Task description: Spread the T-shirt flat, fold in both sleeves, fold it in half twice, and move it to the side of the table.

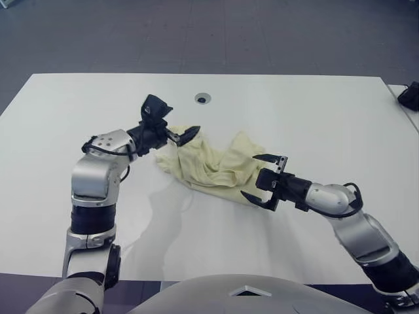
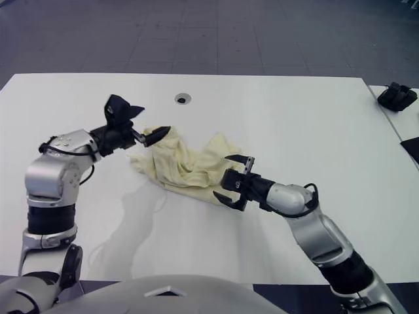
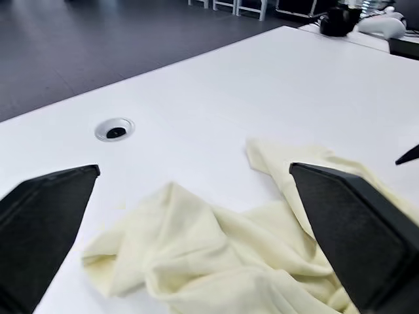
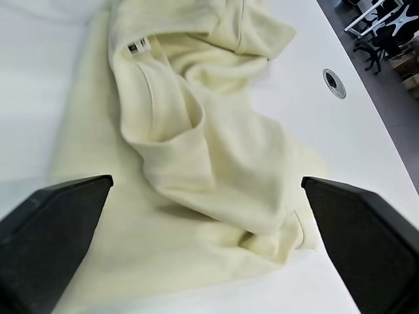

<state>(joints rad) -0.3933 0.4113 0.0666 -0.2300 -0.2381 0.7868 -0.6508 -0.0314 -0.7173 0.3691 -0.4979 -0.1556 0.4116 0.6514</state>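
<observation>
A pale yellow T-shirt [image 1: 213, 163] lies crumpled in a heap at the middle of the white table [image 1: 314, 111]. At the shirt's far left corner my left gripper [image 1: 173, 121] stands open; its lower finger hovers well above the cloth edge and the other points upward. In the left wrist view the cloth [image 3: 216, 248] lies just beyond the open gripper [image 3: 195, 168]. My right gripper [image 1: 262, 178] is open at the shirt's near right edge, one finger on each side of the bunched cloth. The right wrist view shows the collar with its label [image 4: 139, 47] and folds between the spread fingers [image 4: 340, 229].
A round cable hole [image 1: 203, 98] sits in the table behind the shirt. A black object [image 1: 410, 95] rests on a neighbouring table at the far right. Bare tabletop surrounds the shirt on all sides, with the front edge close to me.
</observation>
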